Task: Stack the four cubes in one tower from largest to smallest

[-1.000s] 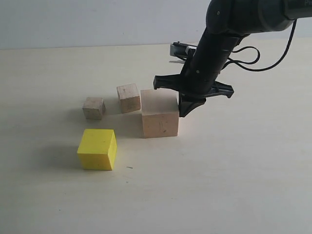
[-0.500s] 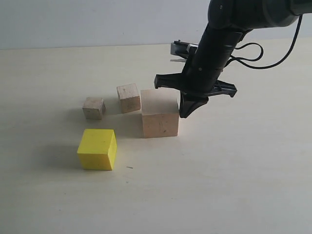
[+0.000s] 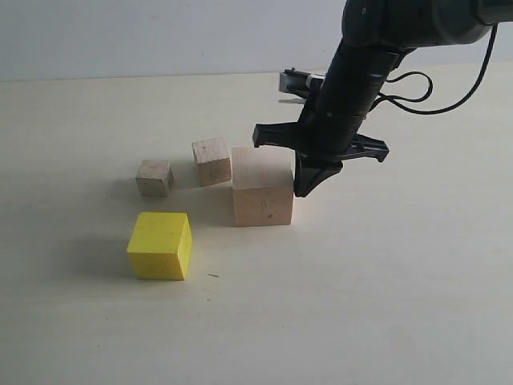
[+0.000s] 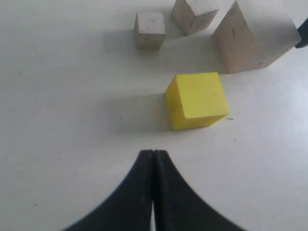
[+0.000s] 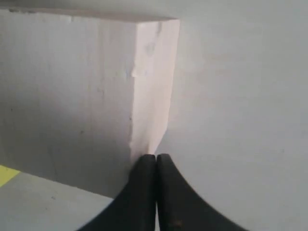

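Note:
The large pale wood cube [image 3: 263,186] [image 4: 255,38] [image 5: 77,91] stands mid-table. My right gripper [image 3: 302,189] [image 5: 156,157] is shut and empty, its tips right against the big cube's right rear edge. The yellow cube [image 3: 160,245] [image 4: 197,100] lies to the front left, apart from the others. Two small wood cubes sit behind it: one [image 3: 212,160] [image 4: 195,13] close to the big cube, the smaller one [image 3: 154,177] [image 4: 150,30] further left. My left gripper [image 4: 153,153] is shut on nothing, hovering short of the yellow cube; it is out of the exterior view.
The cream tabletop [image 3: 385,281] stretches open to the right and front. A black cable [image 3: 417,92] loops behind the right arm. A pale wall [image 3: 160,36] bounds the far edge.
The right arm has shifted very slightly; its shut tips stay by the big cube's right edge. The big cube has slid slightly leftward. The other cubes have not moved.

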Robot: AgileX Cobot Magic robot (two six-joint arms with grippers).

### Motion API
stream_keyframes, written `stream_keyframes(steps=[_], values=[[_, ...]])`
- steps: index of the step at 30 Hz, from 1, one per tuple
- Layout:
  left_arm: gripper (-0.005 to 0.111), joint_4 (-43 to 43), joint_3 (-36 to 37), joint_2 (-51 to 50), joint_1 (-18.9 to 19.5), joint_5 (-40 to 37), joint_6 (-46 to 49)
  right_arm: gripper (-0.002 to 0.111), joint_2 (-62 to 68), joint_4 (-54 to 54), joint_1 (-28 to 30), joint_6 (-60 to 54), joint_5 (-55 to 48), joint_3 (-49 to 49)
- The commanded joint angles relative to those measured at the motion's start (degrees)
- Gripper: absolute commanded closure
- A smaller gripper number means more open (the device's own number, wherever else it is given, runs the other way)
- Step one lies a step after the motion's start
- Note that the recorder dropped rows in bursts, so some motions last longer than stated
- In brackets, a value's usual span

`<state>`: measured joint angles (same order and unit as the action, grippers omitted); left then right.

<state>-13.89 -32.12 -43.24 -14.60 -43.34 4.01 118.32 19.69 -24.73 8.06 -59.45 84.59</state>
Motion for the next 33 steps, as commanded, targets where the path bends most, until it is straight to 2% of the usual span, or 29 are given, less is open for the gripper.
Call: stream_keyframes(steps=[1, 14, 22, 33], values=[[0.107, -0.05, -0.38, -0.14, -0.30, 0.44, 0.13, 0.108, -0.54, 1.34, 0.07, -2.20, -0.31, -0.19], [0.107, -0.05, -0.38, -0.14, -0.30, 0.02, 0.13, 0.108, -0.54, -3.19, 0.07, -1.90, 2.28, -0.19], [0.107, -0.05, -0.38, -0.14, -0.30, 0.02, 0.13, 0.108, -0.54, -1.96, 0.07, -3.56, 7.92, -0.19], [0.107, -0.05, -0.38, -0.14, -0.30, 0.02, 0.13, 0.108, -0.54, -1.96, 0.07, -4.04, 8.63, -0.19]])
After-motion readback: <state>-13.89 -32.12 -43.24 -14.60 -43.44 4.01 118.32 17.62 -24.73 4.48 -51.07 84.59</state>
